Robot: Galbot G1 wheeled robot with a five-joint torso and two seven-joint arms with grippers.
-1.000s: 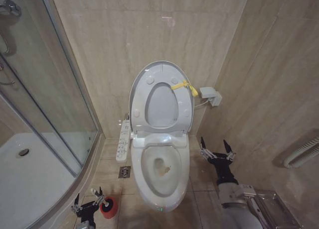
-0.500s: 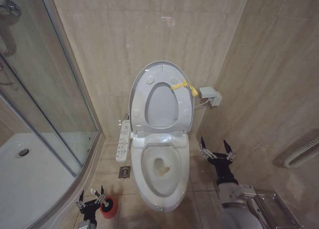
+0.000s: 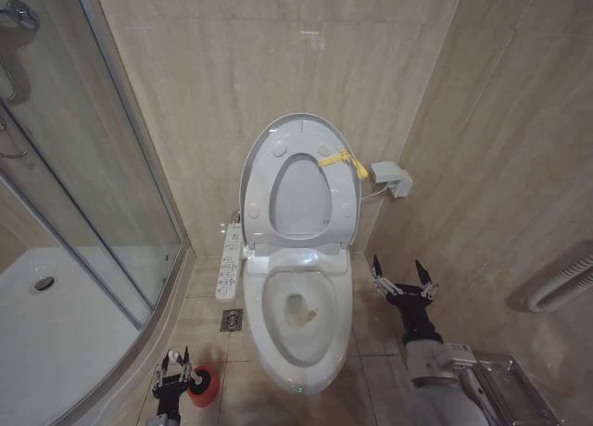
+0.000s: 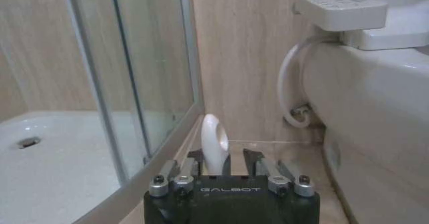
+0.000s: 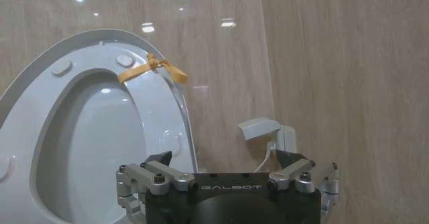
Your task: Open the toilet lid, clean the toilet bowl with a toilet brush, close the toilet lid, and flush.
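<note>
So toilet brush (image 4: 214, 141) handle sits right between left gripper (image 4: 228, 170) fingers above red holder (image 3: 201, 386) — fingers narrowed, contact unclear. Right gripper (image 3: 404, 276) spread wide, empty, beside toilet bowl (image 3: 298, 326); toilet lid (image 3: 301, 181) upright.

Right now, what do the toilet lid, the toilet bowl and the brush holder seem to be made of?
The toilet lid looks like glossy white plastic: thin, with moulded bumpers. The toilet bowl seems glazed ceramic: thick, with a smooth shine. The brush holder is probably red plastic, though it is too small to be sure.
</note>
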